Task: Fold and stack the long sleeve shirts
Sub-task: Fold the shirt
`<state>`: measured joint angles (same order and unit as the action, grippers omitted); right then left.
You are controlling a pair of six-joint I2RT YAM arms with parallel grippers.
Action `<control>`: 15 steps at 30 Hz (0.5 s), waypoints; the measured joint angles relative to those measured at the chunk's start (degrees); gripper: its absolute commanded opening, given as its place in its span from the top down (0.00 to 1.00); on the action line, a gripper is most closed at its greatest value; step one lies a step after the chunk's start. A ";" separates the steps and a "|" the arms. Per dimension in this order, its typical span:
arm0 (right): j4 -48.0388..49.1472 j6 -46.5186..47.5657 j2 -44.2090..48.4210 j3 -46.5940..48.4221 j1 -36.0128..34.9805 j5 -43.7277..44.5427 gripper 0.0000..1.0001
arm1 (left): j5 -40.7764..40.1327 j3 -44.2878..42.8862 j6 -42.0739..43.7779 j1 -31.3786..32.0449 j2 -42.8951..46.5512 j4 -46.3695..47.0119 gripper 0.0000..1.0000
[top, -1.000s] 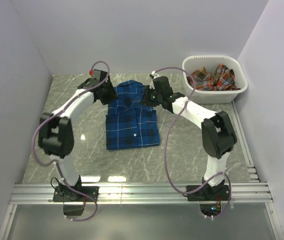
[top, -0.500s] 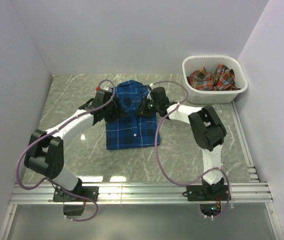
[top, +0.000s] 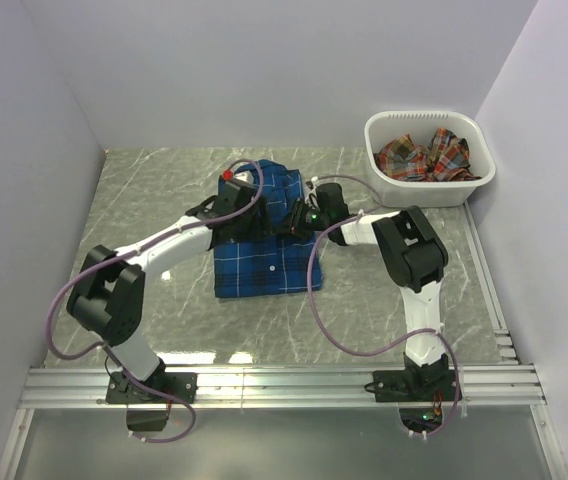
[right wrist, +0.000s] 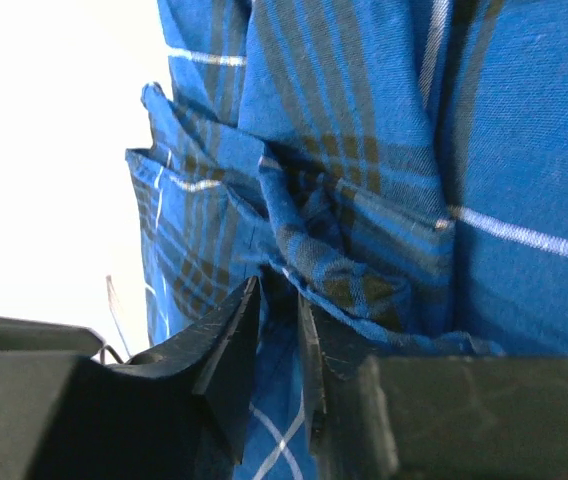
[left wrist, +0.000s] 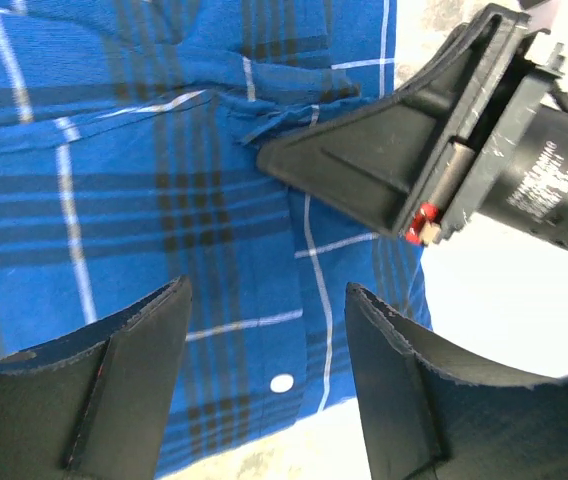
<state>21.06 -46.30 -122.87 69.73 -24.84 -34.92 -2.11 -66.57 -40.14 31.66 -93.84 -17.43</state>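
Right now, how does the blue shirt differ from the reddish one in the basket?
The blue shirt lies spread on the table; the red-orange shirt sits crumpled in the white basket. The right fingers pinch the blue shirt; nothing touches the red-orange shirt. Both are plaid.

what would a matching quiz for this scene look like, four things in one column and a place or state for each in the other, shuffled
Column one:
1. blue plaid shirt
2. red-orange plaid shirt
3. left hand
4. right hand

Column two:
a. crumpled inside the white basket
b. closed on a bunched fold of blue cloth
c. lying on the table between the two arms
d. open, fingers apart over blue cloth

Pairs: 1-c, 2-a, 3-d, 4-b
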 measured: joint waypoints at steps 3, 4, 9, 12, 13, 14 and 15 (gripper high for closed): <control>-2.78 2.10 2.03 0.00 0.02 0.98 0.69 | -1.29 -0.94 0.09 1.25 -1.73 -0.07 0.32; -3.19 2.58 2.60 0.00 0.04 1.31 0.69 | -1.55 -0.94 0.09 1.44 -1.90 -0.26 0.32; -5.38 5.11 5.77 0.92 0.96 2.75 0.70 | -2.78 -0.96 0.04 2.08 -2.69 -0.66 0.33; -5.73 5.31 5.05 1.73 1.86 2.89 0.71 | -2.95 -0.96 -0.11 2.14 -3.45 -0.66 0.33; -5.88 5.31 4.52 2.08 2.01 2.99 0.71 | -3.04 -0.96 -0.20 2.19 -3.56 -0.66 0.33; -6.05 5.33 3.69 2.49 2.16 3.08 0.71 | -3.23 -0.96 -0.22 2.29 -3.65 -0.76 0.33; -6.14 5.33 3.15 2.64 2.25 3.30 0.71 | -3.39 -0.96 -0.22 2.45 -3.65 -0.79 0.33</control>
<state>14.92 -40.97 -119.72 72.38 -22.59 -31.62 -5.50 -67.53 -40.36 34.11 -97.49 -18.22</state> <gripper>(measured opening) 0.294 0.668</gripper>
